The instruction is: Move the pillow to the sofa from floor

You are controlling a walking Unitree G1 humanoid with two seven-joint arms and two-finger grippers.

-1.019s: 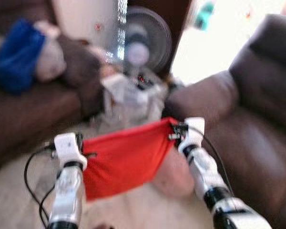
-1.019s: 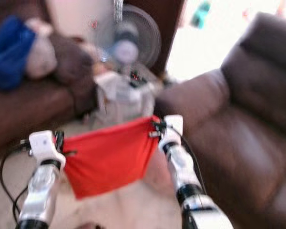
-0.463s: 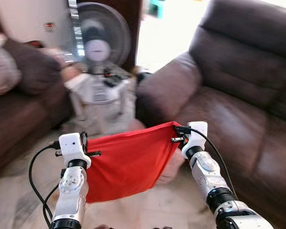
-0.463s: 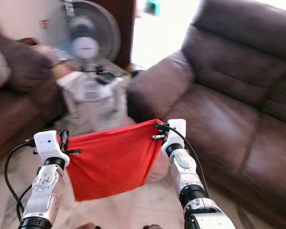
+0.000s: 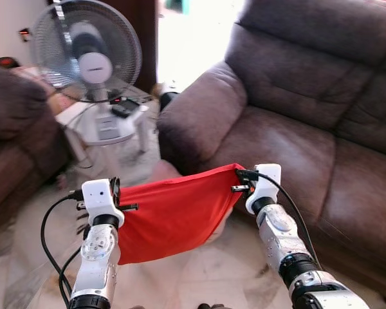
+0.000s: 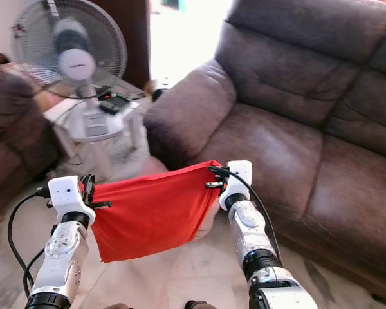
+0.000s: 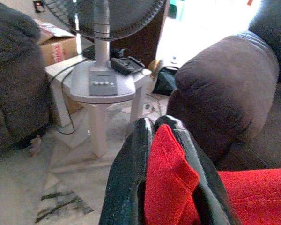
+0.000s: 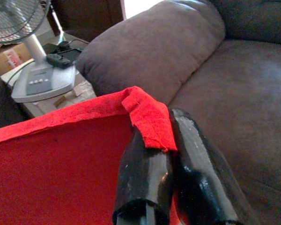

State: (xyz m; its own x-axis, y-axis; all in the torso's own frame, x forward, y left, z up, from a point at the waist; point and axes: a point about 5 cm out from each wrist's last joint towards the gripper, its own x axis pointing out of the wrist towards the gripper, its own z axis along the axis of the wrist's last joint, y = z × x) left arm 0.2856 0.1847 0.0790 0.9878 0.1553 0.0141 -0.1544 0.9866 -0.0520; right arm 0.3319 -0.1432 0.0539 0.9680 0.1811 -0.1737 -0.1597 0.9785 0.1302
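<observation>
Currently we had the pillow (image 5: 174, 212) off the floor, hanging between both arms in front of the sofa (image 5: 309, 122). Left gripper (image 7: 166, 168) was clamped on one top corner, right gripper (image 8: 171, 154) pinched the other; the wrist views showed red fabric bunched between the black fingers on each side.

Our read: carry step, drop not yet done. To do it well we needed to face the seat cushion squarely, raise both corners level so the lower edge cleared the seat front, get the pillow over the cushion, then let go with both grippers together. Uneven release would likely swing it toward the armrest (image 5: 199, 116) or back to the floor.

Pillow looked bright red, soft and rather flat, sagging like a limp cover. Top edge was stretched taut between the grips, the lower corner drooping on the left side, near the tiled floor (image 5: 199, 277). A fan (image 5: 90, 58) stood on a small white table (image 5: 112, 129) off to the left.
</observation>
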